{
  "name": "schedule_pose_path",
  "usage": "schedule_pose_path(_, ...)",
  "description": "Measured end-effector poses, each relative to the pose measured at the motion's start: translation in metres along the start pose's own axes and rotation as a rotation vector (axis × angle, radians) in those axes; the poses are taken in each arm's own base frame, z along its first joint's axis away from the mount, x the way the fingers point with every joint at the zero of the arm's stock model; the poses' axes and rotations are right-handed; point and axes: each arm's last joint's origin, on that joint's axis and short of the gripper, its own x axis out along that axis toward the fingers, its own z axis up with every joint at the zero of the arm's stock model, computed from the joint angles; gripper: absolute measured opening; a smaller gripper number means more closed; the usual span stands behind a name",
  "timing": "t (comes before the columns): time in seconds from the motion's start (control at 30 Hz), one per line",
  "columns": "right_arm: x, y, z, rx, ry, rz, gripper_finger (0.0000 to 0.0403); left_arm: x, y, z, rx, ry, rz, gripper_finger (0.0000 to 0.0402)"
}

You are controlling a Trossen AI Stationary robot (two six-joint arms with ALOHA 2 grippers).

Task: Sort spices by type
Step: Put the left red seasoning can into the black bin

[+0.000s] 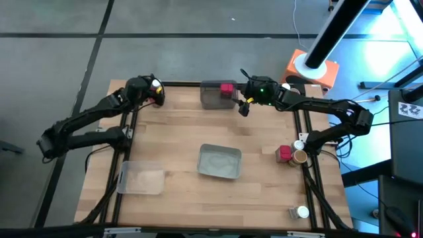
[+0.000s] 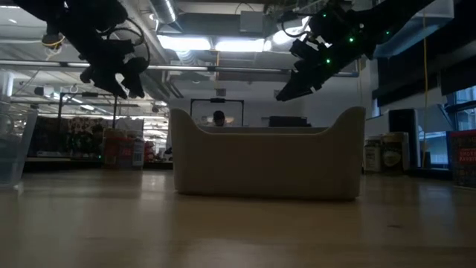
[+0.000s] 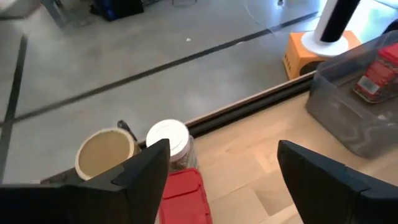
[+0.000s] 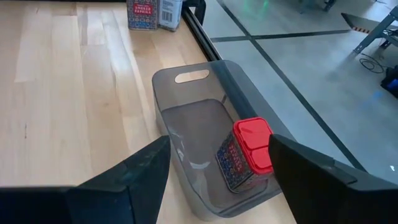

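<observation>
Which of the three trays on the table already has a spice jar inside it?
The dark grey tray at the table's far edge, below the right tool: a red-lidded jar lies in it. The other two trays look empty.

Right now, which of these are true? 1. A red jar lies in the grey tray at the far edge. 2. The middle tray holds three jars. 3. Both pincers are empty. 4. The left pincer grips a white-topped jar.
1. True: a red-lidded jar lies tilted in the smoky grey tray.
2. False: the middle tray shows no jars.
3. True: the left pincer and right pincer stand open, holding nothing.
4. False: the white-topped jar stands beyond its fingers, ungripped.
</observation>
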Motion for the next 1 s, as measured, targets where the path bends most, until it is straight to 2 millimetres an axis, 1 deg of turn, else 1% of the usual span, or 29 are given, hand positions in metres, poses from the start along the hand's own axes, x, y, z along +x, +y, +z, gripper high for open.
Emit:
schedule_pose_path(0.17, 0.000, 0.000, 0.001, 0.000, -0.005, -0.001, 0.0269, 0.013, 0.002, -0.004, -0.046, 0.067, 0.011, 0.0303)
schedule_pose_path(0.47, 0.000, 0.000, 0.000, 0.000, -0.003, -0.001, 0.0269, 0.033, -0.003, -0.018, -0.041, 0.228, 0.051, 0.0300)
schedule_pose_path(0.7, 0.000, 0.000, 0.000, 0.002, 0.000, 0.000, 0.0269, 0.040, -0.003, -0.022, -0.022, 0.249, 0.146, 0.0299)
schedule_pose_path(1.0, 0.000, 0.000, 0.000, 0.004, 0.000, 0.000, 0.0269, 0.056, -0.008, -0.030, -0.026, 0.314, 0.173, 0.0299)
